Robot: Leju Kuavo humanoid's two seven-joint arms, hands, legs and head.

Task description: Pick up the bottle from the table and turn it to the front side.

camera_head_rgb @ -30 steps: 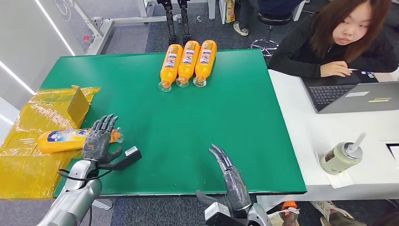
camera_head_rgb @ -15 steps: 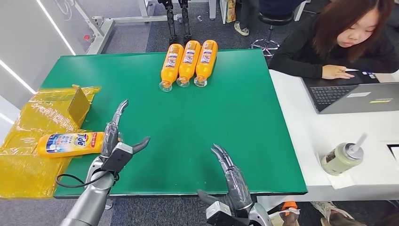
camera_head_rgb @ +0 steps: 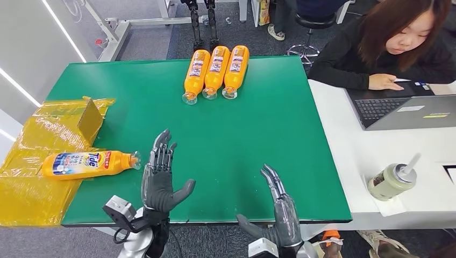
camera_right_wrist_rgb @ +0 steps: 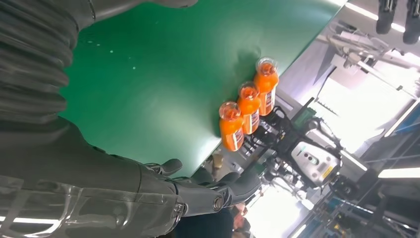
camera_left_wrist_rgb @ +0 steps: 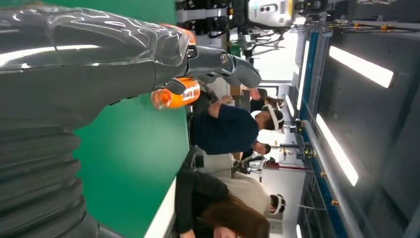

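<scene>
1. The bottle lies on its side at the left edge of the table, half on the green surface and half on the yellow wrap. It is an orange plastic bottle, long and rounded, with a printed label facing up and a clear cap pointing toward the table's middle.
2. The left hand is raised above the table just beside the bottle's cap end, apart from it. Its dark fingers are straight and spread, the thumb out to the side, and it holds nothing.
3. In the left wrist view the left hand's smooth grey cover and ribbed cuff take up much of the picture, with its fingers stretched out.
4. The right hand hovers over the near edge of the table, well apart from the bottle. Its fingers are extended and close together, thumb out, grasping nothing.
5. The table has a flat, matte green top with a dark rim.
6. The yellow wrap is a glossy, crinkled plastic sheet covering a box shape, with a brown cardboard flap standing up from it.
7. Three orange bottles lie side by side at the far edge, touching, clear caps toward the robot.
8. A person in dark sleeves sits at the adjoining white desk with a grey laptop.
9. A lidded cup with a straw stands on that desk.
</scene>
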